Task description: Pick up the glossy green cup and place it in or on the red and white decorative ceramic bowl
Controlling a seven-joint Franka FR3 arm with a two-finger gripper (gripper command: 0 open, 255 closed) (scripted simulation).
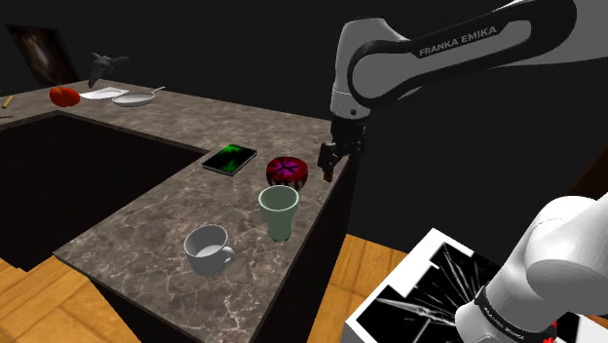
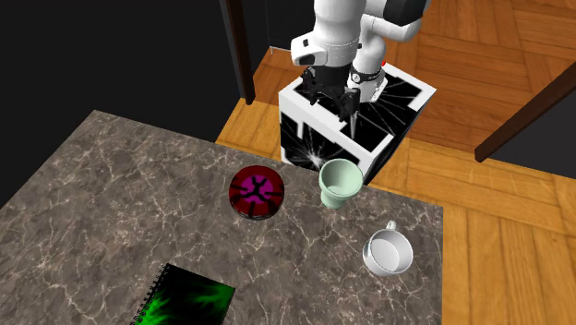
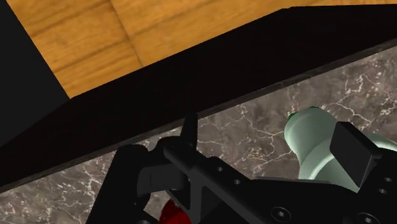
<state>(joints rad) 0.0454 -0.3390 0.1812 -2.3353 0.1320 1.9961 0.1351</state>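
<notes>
One green cup (image 1: 279, 209) beside red bowl (image 1: 287, 171) | jaws spread | shoulder view adds far red object (image 1: 64, 95)

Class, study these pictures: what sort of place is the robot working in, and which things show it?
Probably a home kitchen: a marbled L-shaped counter carries a green cup, a mug and a bowl, with a plate farther back, and the floor is wood.
</notes>
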